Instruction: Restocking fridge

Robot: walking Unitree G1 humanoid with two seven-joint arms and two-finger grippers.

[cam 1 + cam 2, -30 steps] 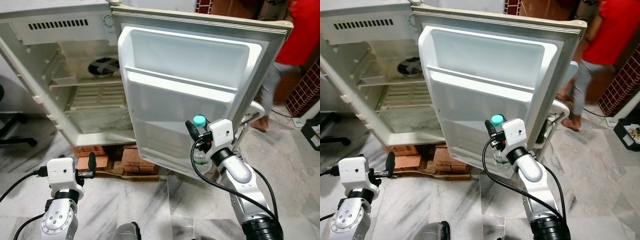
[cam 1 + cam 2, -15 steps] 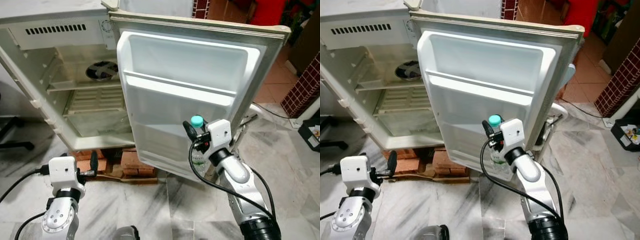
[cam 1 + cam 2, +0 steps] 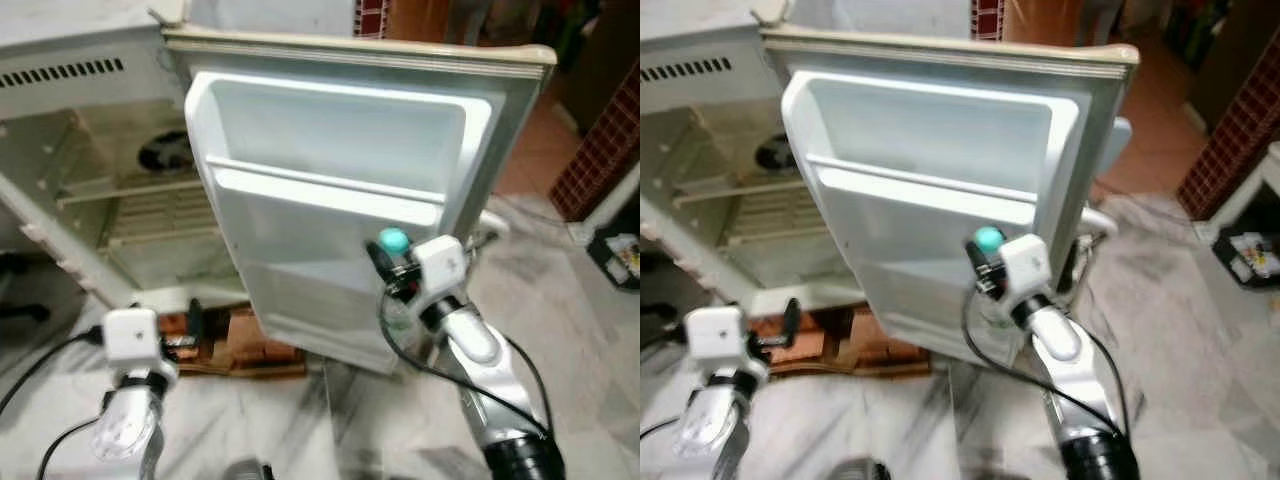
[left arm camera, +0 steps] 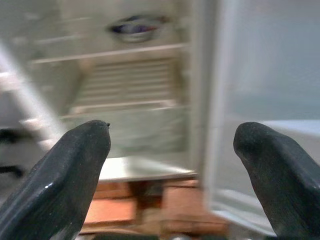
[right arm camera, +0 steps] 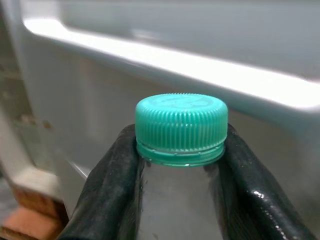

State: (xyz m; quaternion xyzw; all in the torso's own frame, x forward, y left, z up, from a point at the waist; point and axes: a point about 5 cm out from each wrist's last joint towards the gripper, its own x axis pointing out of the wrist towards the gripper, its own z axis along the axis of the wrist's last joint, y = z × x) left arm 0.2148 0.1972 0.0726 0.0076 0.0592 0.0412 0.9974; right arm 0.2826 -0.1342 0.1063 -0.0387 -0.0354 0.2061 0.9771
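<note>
Ribbed plastic cap (image 5: 181,123), glossy door liner (image 3: 330,190)

head views: motion-blurred | bottle (image 5: 175,200): base cut off | dark object on fridge shelf (image 4: 134,27): unidentifiable

Floor (image 3: 590,330): pale grey-veined marble tiles, blurred. Red bricks (image 3: 235,335) stacked at 8 o'clock, low on the floor. Brick-pattern wall (image 3: 612,140) at 2 o'clock, terracotta tile floor (image 3: 1145,120) beyond at 1 o'clock. Dark box (image 3: 1252,256) on the floor at 3 o'clock. Even indoor light.

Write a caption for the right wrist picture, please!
Right gripper pinches a clear plastic bottle under its teal ribbed cap, facing the white fridge door.
</note>
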